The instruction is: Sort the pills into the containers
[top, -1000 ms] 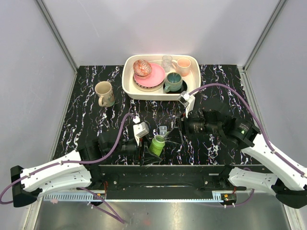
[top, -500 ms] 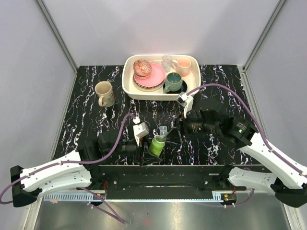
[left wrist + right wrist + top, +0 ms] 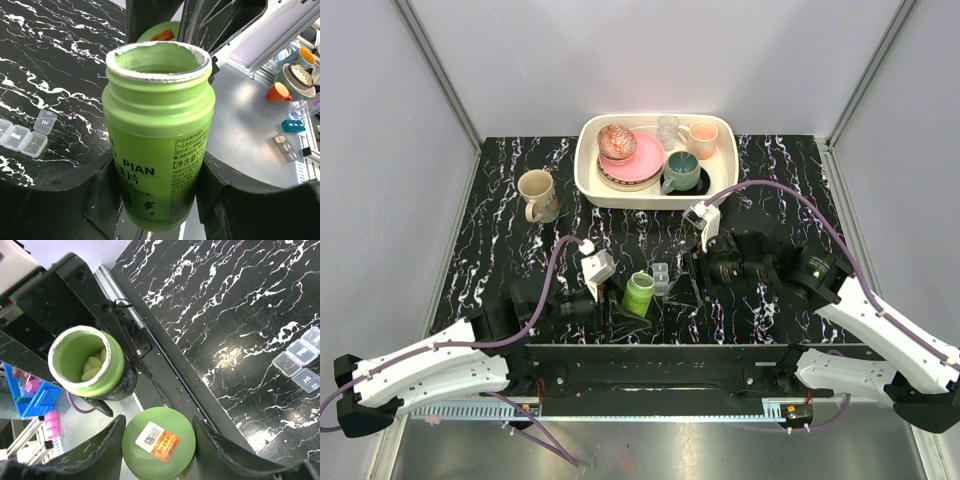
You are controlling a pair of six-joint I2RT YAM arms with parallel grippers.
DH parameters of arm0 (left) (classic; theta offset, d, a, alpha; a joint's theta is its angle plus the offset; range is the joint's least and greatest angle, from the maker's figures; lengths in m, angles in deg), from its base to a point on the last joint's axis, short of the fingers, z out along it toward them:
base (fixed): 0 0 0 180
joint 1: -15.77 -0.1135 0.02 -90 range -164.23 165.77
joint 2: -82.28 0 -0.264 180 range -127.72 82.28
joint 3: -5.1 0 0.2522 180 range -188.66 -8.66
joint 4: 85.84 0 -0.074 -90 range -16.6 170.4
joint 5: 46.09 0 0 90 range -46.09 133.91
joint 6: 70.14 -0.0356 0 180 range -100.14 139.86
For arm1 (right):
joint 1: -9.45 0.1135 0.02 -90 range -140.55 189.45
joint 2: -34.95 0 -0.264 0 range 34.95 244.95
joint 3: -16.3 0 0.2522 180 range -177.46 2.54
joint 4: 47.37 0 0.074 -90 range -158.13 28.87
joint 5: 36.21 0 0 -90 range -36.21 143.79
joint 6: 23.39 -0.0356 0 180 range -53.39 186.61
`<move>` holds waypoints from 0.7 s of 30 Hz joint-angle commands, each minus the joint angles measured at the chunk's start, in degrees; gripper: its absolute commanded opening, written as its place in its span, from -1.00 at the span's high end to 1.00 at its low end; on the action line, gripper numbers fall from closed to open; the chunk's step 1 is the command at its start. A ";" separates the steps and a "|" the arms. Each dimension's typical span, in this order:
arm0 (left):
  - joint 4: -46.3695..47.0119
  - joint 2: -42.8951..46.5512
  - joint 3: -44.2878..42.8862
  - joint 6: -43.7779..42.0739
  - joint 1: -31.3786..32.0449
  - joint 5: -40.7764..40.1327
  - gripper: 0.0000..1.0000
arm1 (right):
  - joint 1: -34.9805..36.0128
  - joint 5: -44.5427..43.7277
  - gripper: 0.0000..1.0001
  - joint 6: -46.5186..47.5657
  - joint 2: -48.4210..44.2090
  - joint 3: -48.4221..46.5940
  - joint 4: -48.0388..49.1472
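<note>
My left gripper (image 3: 157,197) is shut on an upright green bottle (image 3: 159,125) with its mouth open. Pale yellowish pills (image 3: 94,368) lie inside the bottle (image 3: 88,362). My right gripper (image 3: 159,440) is shut on the bottle's round green cap (image 3: 159,444), which bears an orange sticker and hangs just right of the bottle. In the top view the bottle (image 3: 639,293) is beside the clear containers (image 3: 661,278), a short strip on the black table. The containers (image 3: 24,137) (image 3: 300,362) stand with one lid open, and I see nothing in them.
A white tray (image 3: 582,165) at the back holds a pink plate, bowls, mugs and a glass. A beige mug (image 3: 537,195) stands at the back left. The black base rail (image 3: 650,355) runs along the near edge below both grippers.
The left gripper has drawn the bottle a little to the left and stood it more upright, away from the cap. The right gripper has shifted slightly down with the cap.
</note>
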 commanded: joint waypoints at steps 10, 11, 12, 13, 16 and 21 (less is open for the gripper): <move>-0.05 -2.14 -4.98 -2.11 -0.09 -3.05 1.00 | 0.31 -4.57 1.00 -3.24 -0.41 -4.13 -0.50; -1.54 -2.93 -5.41 -2.90 -0.09 -3.14 1.00 | 0.31 -4.67 1.00 -3.68 0.03 -4.66 -0.59; -2.08 -3.28 -6.12 -3.26 -0.09 -3.23 1.00 | 0.31 -4.67 1.00 -4.29 0.29 -5.62 -0.85; -2.60 -3.55 -6.38 -3.61 -0.09 -3.49 1.00 | 0.31 -5.01 1.00 -4.56 0.99 -6.15 -1.11; -3.57 -3.81 -6.83 -4.40 -0.09 -3.75 1.00 | 0.31 -7.55 1.00 -6.05 1.70 -7.47 -1.99; -3.75 -3.64 -6.56 -4.49 -0.09 -3.85 1.00 | 0.39 -9.85 1.00 -7.02 1.44 -8.53 -2.43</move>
